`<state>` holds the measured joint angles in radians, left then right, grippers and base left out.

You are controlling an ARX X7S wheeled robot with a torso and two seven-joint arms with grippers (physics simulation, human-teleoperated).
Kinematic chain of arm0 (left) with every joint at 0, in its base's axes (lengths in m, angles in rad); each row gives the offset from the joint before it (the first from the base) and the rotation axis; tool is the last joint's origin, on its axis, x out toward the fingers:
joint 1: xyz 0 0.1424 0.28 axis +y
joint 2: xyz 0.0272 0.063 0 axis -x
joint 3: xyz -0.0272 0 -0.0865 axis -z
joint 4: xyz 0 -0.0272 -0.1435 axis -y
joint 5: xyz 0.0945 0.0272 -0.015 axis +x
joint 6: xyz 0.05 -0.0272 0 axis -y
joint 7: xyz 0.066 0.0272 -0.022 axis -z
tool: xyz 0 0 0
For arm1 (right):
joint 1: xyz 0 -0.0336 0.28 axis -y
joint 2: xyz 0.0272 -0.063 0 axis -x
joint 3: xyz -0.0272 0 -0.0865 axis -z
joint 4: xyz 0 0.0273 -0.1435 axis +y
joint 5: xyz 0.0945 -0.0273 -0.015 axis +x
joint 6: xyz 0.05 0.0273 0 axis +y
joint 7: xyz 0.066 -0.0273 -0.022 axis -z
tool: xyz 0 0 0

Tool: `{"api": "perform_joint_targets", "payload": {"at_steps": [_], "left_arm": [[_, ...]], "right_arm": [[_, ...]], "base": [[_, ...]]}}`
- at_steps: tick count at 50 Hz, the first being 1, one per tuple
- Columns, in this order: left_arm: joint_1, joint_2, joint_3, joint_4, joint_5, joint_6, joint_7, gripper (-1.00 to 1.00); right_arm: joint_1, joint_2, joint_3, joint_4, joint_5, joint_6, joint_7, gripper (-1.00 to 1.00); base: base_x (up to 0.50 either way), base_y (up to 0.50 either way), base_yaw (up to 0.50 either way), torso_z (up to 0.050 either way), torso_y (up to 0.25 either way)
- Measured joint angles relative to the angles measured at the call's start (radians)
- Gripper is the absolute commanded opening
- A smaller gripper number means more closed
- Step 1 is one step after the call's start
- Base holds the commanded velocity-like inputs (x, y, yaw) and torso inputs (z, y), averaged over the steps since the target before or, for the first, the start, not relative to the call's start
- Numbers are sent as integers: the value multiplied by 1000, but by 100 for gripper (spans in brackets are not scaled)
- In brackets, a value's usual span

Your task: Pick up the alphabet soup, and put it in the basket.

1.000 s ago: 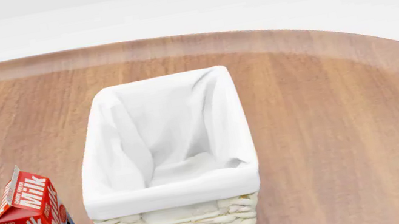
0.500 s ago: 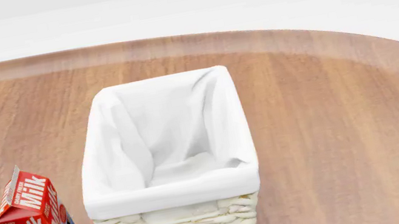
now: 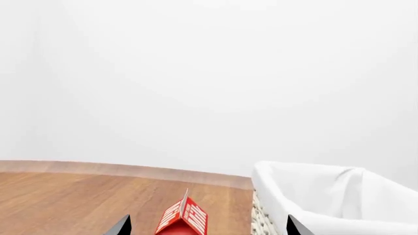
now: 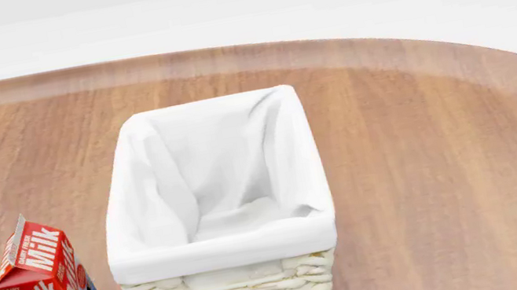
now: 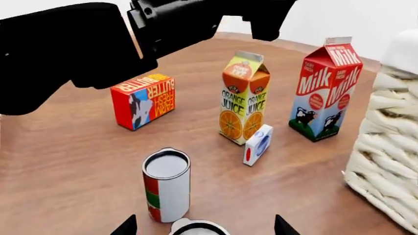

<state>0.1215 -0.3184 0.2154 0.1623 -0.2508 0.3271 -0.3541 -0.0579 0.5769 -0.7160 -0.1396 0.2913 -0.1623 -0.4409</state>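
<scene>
In the right wrist view a round white can top with a dark ring (image 5: 196, 228) shows at the picture's edge; I take it for the alphabet soup. My right gripper (image 5: 203, 227) is open, one fingertip on each side of it. The basket (image 4: 222, 243), cream wicker with a white cloth lining, stands mid-table with nothing in it; its wall (image 5: 388, 166) and its rim (image 3: 307, 196) also show. My left gripper (image 3: 207, 226) is open and points over the milk carton (image 3: 184, 219) beside the basket. The left arm (image 5: 98, 39) hangs dark over the cartons.
A can with a red, green and white label (image 5: 166, 185) stands just beyond the right gripper. Behind it are a small blue-and-white box (image 5: 257, 144), an orange juice carton (image 5: 244, 98), a butter box (image 5: 142, 100) and the milk carton (image 5: 326, 88) (image 4: 47, 286).
The dark tip at the bottom left of the head view has edged very slightly right and down. Nothing else has moved.
</scene>
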Motion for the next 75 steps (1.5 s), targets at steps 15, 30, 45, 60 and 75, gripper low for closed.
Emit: {"api": "perform_joint_targets", "payload": {"at_steps": [15,30,45,60,75], "left_arm": [[-1,-3,5,1,1,0,-4,100],[1,-8,7,5,-2,0,-8,100],[1,-12,10,8,-3,0,-12,100],[1,-15,14,8,-3,1,-16,100],[-1,-16,18,3,-1,4,-19,100]], "right_arm": [[14,-27,-24,39,-96,13,44,100],[29,-51,-50,74,-166,26,69,100],[48,-72,-63,114,-197,35,80,100],[56,-85,-80,138,-234,41,95,100],[70,-99,-92,166,-252,50,100,100]], "base": [[0,0,0,0,0],[0,0,0,0,0],[0,0,0,0,0],[0,0,0,0,0],[0,0,0,0,0]]}}
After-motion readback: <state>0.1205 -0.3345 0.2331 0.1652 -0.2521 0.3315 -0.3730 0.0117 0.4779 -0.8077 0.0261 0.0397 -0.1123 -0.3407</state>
